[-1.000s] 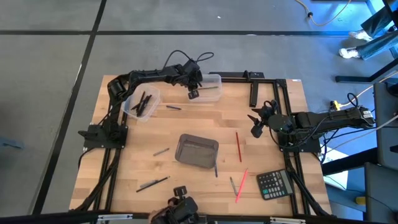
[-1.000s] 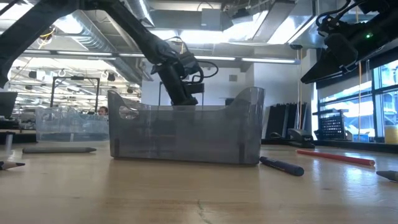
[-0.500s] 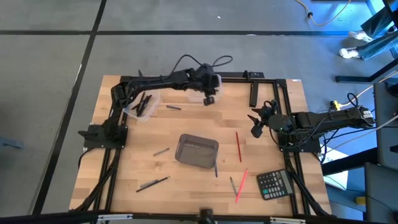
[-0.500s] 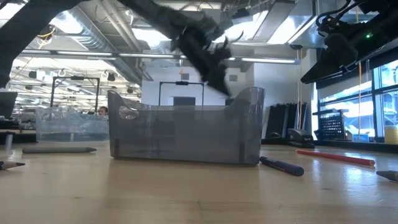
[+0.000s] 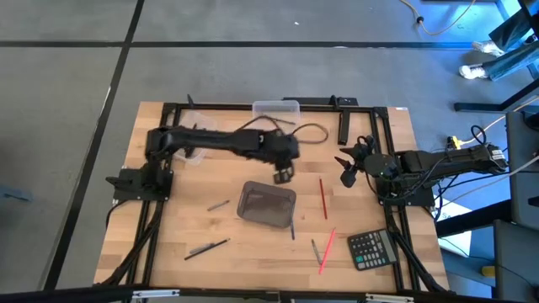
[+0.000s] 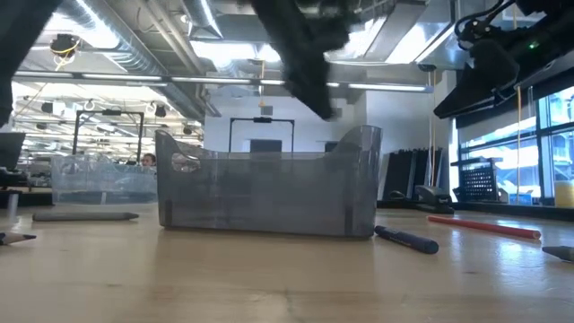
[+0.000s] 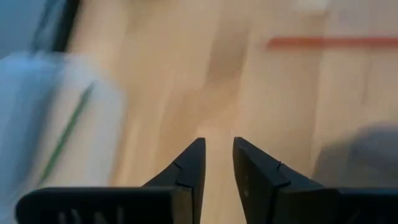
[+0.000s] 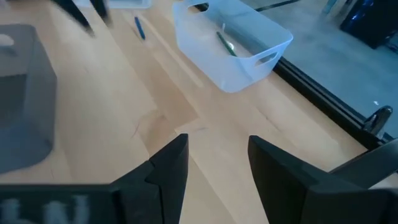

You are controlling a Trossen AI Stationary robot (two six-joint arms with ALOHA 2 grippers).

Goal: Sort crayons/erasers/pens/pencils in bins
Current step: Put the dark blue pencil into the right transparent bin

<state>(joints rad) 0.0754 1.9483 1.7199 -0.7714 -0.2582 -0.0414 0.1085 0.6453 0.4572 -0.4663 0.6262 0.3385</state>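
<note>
My left gripper hovers just beyond the far rim of the smoky grey bin. Its fingers stand a narrow gap apart with only bare wood between them. My right gripper waits open at the table's right side. A clear bin holding a green stick stands at the far edge. Another clear bin is mostly hidden under my left arm. Loose on the wood lie a red pencil, a second red stick, a blue pen, a grey stick and a black pen.
A black calculator lies at the near right corner and a thick black bar at the far right. A black frame runs around the table's edges. Bare wood lies between the grey bin and the far clear bin.
My left gripper has swung away from the far clear bin, first toward the table's right and then toward its near edge, rising as it went. It now hangs above the grey bin's far side. My right arm has kept still.
</note>
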